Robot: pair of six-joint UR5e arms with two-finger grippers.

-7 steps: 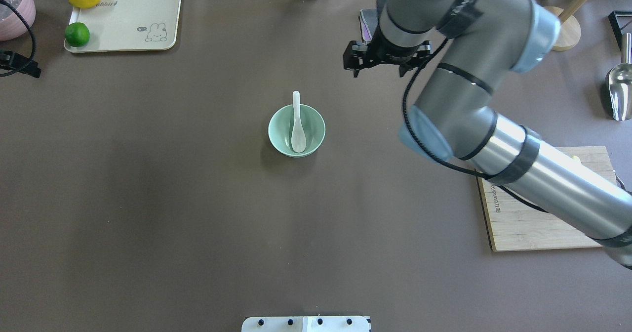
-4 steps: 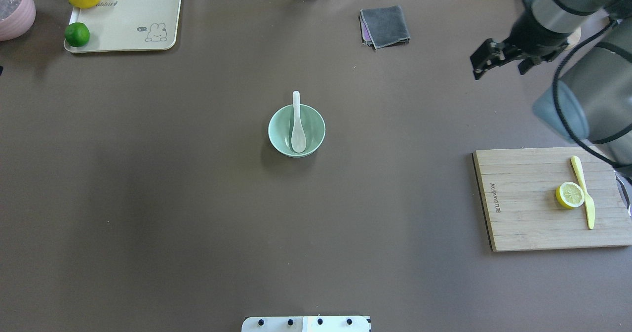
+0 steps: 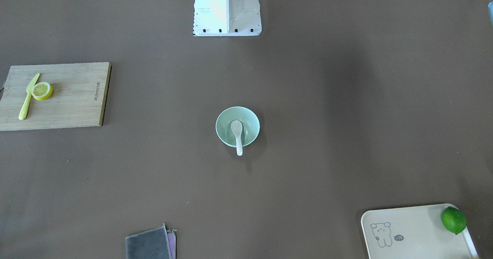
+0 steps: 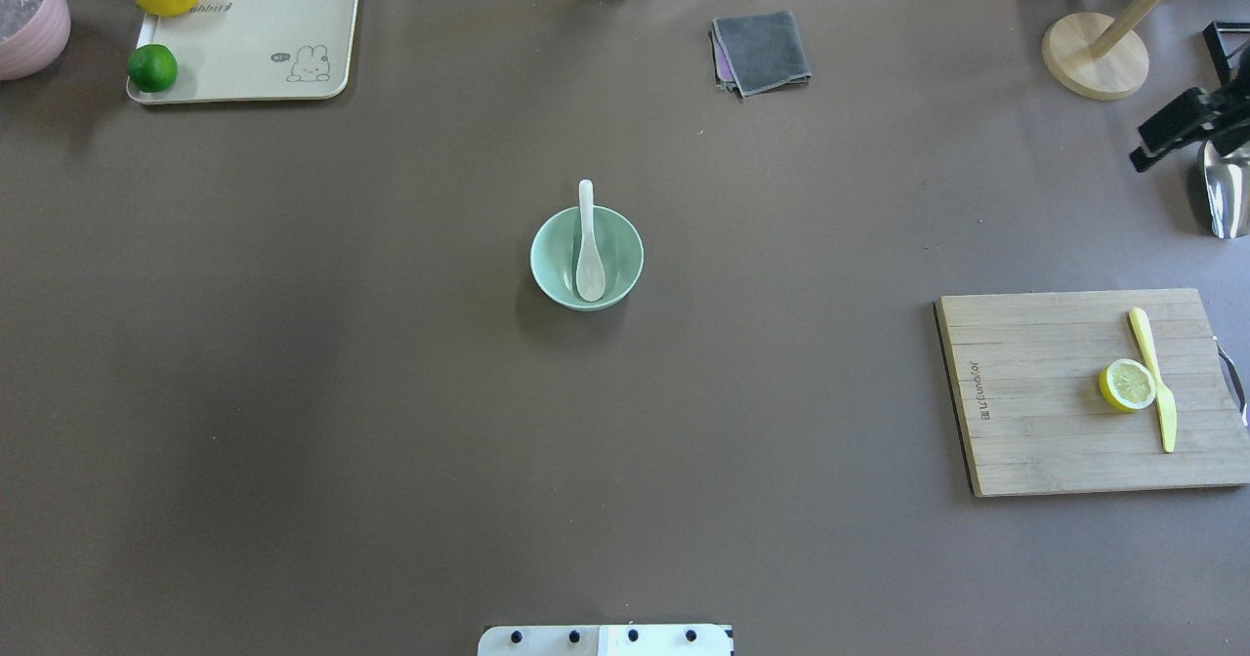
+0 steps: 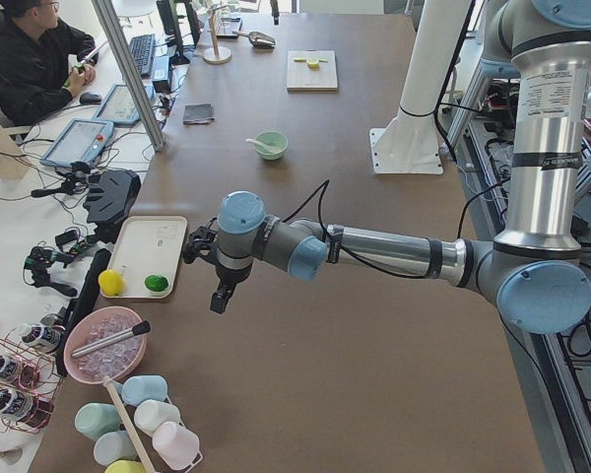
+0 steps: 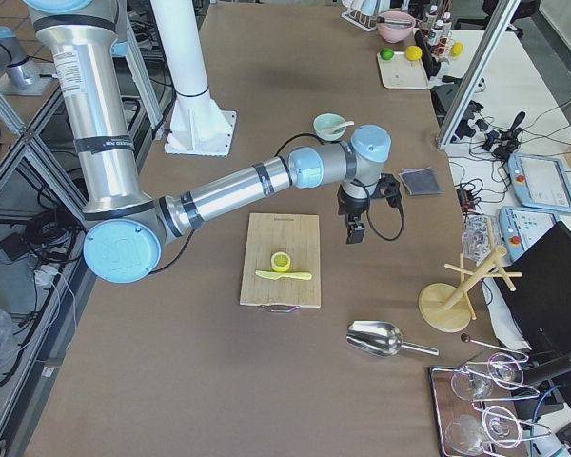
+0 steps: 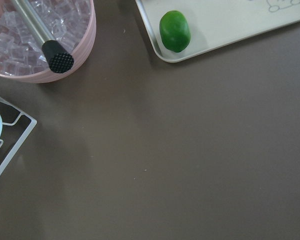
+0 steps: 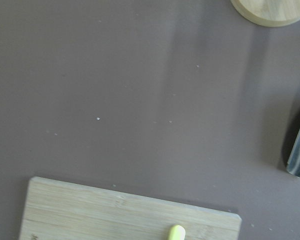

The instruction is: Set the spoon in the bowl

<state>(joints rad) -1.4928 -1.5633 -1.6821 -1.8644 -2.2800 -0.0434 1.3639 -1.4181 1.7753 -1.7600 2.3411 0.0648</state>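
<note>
Spoon rests in the bowl at frame centre, its long axis vertical, handle pointing up over the rim. Right gripper and left gripper: jaws wide open.

The silver, blue-jointed left arm stretches out nearly level, wrist bent, and the black two-finger left gripper points down, its jaws wide open. The matching right arm is extended too, with the black right gripper hanging down, its jaws wide open.
</note>
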